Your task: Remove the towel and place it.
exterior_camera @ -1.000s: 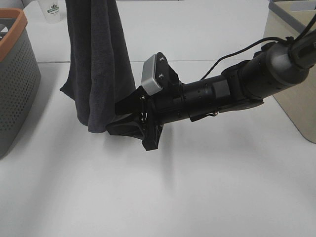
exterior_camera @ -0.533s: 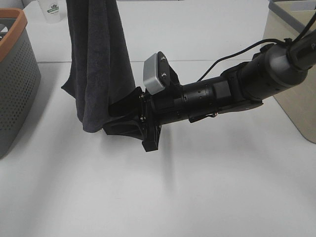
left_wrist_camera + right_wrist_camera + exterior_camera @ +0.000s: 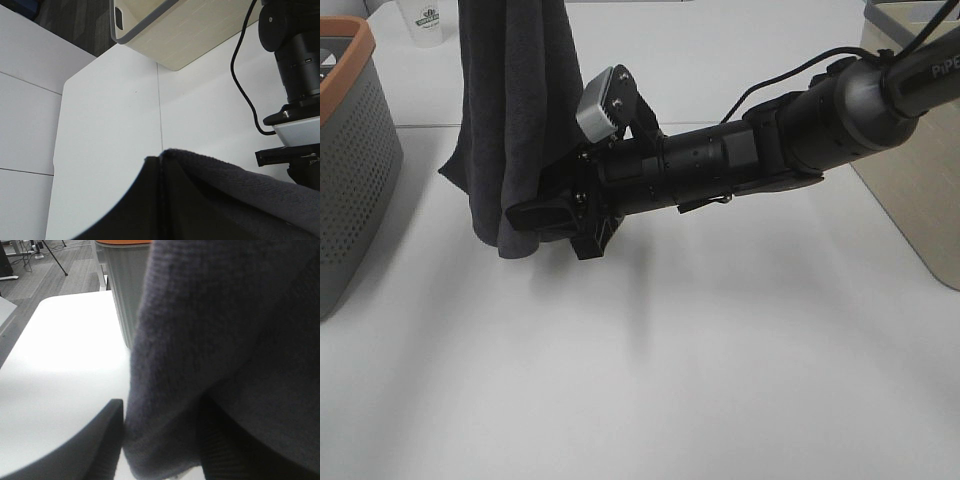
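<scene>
The dark charcoal towel (image 3: 515, 100) hangs straight down from above the top edge of the exterior view, its lower end just over the white table. My left gripper is out of the exterior view. In the left wrist view the towel (image 3: 240, 200) bunches right against a dark finger (image 3: 150, 210), so the left gripper looks shut on its upper part. My right gripper (image 3: 535, 222) reaches in from the right, at the towel's lower end. In the right wrist view the towel (image 3: 225, 340) hangs between the parted fingers (image 3: 95, 445), so the right gripper is open around the hem.
A grey perforated basket with an orange rim (image 3: 350, 170) stands at the left edge. At the right stands a beige basket (image 3: 910, 190), also in the left wrist view (image 3: 190, 30). A plastic cup (image 3: 423, 20) sits at the back left.
My right arm has swung left and slightly up, bringing its fingers onto the towel's lower end, and they have narrowed a little. The towel's bottom has shifted slightly.
</scene>
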You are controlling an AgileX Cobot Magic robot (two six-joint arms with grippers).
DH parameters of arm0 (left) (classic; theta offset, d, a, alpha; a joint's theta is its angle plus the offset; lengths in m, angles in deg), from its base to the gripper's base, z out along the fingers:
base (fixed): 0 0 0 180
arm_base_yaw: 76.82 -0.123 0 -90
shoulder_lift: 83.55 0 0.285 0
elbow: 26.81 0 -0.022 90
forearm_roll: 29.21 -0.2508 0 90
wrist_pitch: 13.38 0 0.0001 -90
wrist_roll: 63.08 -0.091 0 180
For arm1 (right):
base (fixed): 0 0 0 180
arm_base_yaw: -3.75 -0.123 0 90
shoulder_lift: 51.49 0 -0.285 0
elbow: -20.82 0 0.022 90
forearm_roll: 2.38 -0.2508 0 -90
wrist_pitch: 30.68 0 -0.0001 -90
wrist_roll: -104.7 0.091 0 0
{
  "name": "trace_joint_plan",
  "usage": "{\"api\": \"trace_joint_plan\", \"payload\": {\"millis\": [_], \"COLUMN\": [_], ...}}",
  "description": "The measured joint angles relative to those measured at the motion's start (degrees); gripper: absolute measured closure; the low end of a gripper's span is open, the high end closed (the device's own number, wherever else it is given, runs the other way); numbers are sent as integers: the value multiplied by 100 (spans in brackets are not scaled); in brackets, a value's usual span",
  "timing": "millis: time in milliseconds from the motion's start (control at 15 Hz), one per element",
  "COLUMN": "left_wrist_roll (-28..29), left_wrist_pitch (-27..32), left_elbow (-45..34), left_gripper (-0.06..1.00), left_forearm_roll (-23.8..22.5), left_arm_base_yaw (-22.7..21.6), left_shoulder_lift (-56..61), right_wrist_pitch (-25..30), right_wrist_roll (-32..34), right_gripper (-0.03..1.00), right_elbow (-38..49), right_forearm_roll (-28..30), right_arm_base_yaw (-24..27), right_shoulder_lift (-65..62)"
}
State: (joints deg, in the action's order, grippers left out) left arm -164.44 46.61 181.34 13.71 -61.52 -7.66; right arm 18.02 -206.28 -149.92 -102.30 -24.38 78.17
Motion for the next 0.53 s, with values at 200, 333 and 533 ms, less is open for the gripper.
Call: {"api": "trace_joint_plan", "payload": {"millis": [200, 333, 533], "left_wrist_roll": [0, 0, 0], "left_wrist_pitch": [0, 0, 0], "left_elbow": [0, 0, 0], "left_gripper": [94, 94, 94], "left_forearm_roll": [-29, -57, -126], "left_arm_base_yaw": [0, 0, 0], "left_shoulder_lift": [0, 0, 0], "right_wrist_pitch": [-252, -281, -281], "right_wrist_roll": [17, 80, 235], "right_gripper": [55, 56, 74], "right_elbow": [0, 0, 0], "right_forearm_roll": [40, 149, 327], "right_arm_base_yaw": [0, 0, 0], "right_shoulder_lift": [23, 23, 23]}}
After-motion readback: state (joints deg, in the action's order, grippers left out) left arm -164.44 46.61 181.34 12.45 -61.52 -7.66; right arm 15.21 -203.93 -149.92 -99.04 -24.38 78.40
